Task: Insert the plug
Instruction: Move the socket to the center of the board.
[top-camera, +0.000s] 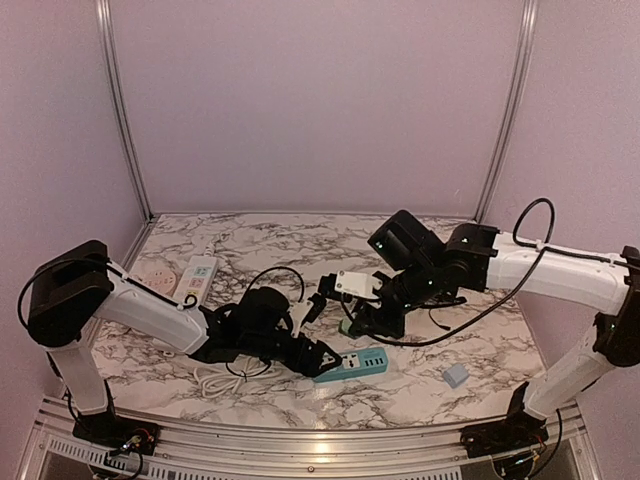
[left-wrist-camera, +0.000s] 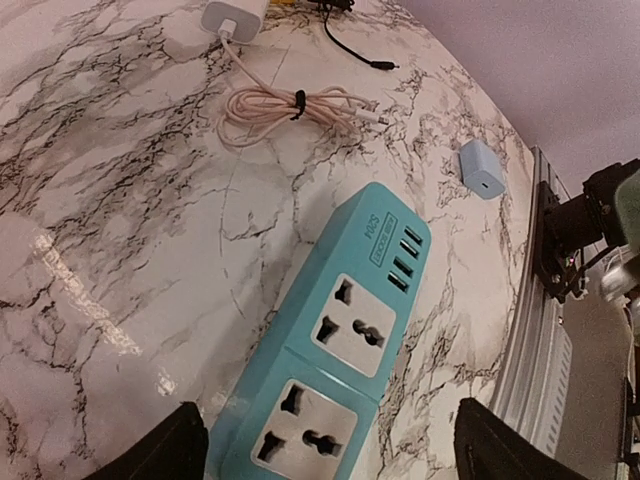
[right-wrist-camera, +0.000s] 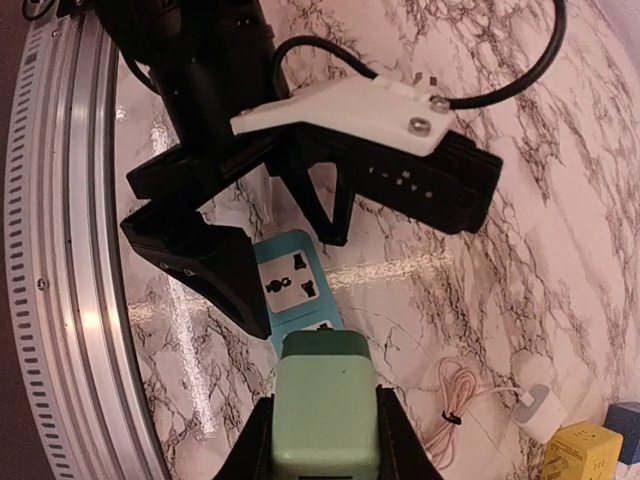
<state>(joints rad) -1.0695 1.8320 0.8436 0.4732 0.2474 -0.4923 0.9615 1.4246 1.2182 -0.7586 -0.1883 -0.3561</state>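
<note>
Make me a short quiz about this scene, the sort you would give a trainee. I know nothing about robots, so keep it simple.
1. True or false: the right end effector is holding a green plug.
2. Multiple choice: what colour is the power strip lying between the open fingers of the left end effector? A) red B) teal C) black
3. Short answer: is the plug in the strip yet?

Key: 1 true; 2 B; 3 no, the plug is held off the strip.
</note>
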